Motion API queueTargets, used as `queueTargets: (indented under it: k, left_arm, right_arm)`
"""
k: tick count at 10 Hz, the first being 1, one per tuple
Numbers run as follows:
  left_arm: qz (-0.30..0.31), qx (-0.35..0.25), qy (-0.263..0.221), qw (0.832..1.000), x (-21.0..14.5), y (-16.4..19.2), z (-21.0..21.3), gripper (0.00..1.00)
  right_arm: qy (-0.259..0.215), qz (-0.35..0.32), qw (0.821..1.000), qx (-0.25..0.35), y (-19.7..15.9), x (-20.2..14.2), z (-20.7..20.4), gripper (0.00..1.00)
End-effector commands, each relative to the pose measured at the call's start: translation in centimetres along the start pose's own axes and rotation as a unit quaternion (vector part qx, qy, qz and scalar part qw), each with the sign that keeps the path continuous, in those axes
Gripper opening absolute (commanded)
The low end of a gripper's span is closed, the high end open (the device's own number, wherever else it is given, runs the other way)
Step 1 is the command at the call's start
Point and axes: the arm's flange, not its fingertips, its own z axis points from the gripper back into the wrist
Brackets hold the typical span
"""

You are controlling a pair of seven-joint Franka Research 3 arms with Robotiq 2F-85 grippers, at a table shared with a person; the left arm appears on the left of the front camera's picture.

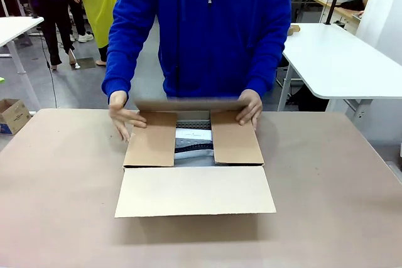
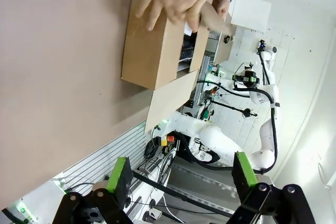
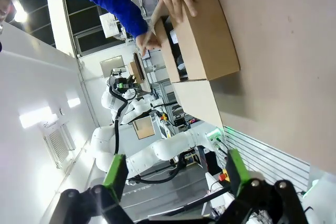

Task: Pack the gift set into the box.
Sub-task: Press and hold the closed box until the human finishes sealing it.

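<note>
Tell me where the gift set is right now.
In the front view, the gift set sits inside the brown box at the table's middle, seen between its two folded-in side flaps.

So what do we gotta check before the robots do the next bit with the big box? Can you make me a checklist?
1. White device and black strap inside the cardboard box: ok, seen through the gap.
2. Red-black stick packed too: cannot tell, the flaps leave only a narrow gap.
3. Two side flaps folded in: ok.
4. Flap nearest the robot folded over: not ok, it sticks outward.
5. Person's right hand and left hand away from the box: not ok, both are at its flaps.
6. Left pincer and right pincer open and empty: ok.
</note>
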Motion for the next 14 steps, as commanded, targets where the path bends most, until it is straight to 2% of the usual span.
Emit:
queueTargets:
  k: [1,14]
  left_arm:
    - [-0.001,0.003,-0.003,1.000,-0.22,0.03,-0.06,1.00]
    - [-0.001,0.003,-0.003,1.000,-0.22,0.03,-0.06,1.00]
  right_arm:
    - [0.002,0.002,1.000,-0.001,0.22,-0.24,0.00,1.00]
    - [0.002,0.002,1.000,-0.001,0.22,-0.24,0.00,1.00]
